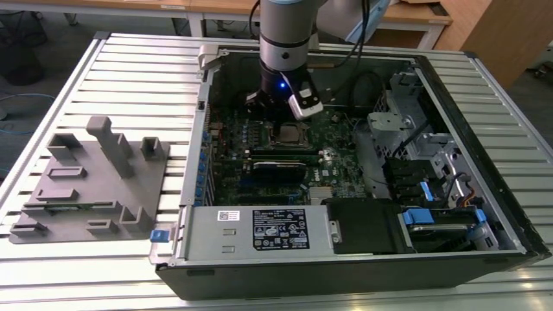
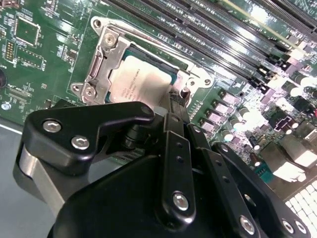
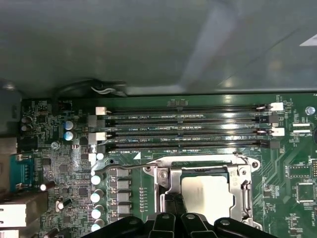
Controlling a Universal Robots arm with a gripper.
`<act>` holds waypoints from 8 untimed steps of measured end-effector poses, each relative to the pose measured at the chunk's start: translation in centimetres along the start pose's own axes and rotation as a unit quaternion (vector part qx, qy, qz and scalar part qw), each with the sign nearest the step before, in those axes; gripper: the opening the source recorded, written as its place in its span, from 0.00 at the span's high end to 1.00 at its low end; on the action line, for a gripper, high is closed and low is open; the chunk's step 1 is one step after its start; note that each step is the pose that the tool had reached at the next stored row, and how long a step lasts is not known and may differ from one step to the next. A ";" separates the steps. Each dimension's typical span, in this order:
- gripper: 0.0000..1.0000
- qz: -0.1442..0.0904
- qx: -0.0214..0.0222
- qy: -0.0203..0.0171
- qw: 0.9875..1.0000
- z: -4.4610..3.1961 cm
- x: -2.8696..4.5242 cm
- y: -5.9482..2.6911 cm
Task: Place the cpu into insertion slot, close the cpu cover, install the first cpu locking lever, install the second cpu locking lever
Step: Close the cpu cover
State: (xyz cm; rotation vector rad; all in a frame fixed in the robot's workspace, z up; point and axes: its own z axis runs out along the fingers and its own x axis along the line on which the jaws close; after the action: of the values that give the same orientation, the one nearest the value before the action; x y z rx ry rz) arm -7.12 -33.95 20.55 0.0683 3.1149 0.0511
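- Gripper (image 2: 179,96): black fingers pressed together, with nothing seen between them. The tips are down at the edge of the insertion slot (image 2: 79,89), on its left side in the first wrist view. Whether they touch the metal cannot be told.
- In the exterior view the arm reaches straight down into the open computer case (image 1: 346,278), and the gripper (image 1: 278,115) is just above the middle of the green circuit board (image 1: 346,181).
- The cpu (image 2: 136,82) is seated flat in the insertion slot with its dull silver top facing up. It also shows in the first wrist view (image 3: 205,191), just beyond the gripper (image 3: 172,201).
- The cpu cover (image 2: 101,64) is down over the cpu. Its silver frame surrounds the chip, whose top shows through the square window.
- A thin wire lever (image 3: 126,166) runs along the slot's edge nearest the memory slots, and its hooked end sticks out past the slot's corner. Whether it is latched cannot be told.
- The memory slots (image 3: 188,131) are four long black rows, parallel to that slot edge and further out on the board.
- The case lies on its side on the slatted metal table (image 1: 129,58), towards the exterior view's right edge.
- A grey fixture block (image 1: 87,181) sits on the table beside the case, near the exterior view's left edge.
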 end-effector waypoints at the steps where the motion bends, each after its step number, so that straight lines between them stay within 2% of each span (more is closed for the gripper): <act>1: 0.89 0.000 0.000 0.000 1.000 0.00 0.00 0.00; 8: 0.89 0.000 0.000 0.000 1.000 0.22 0.02 0.00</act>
State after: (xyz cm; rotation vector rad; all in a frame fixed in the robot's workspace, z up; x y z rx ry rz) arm -7.14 -33.95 20.33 0.0686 3.1149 0.0512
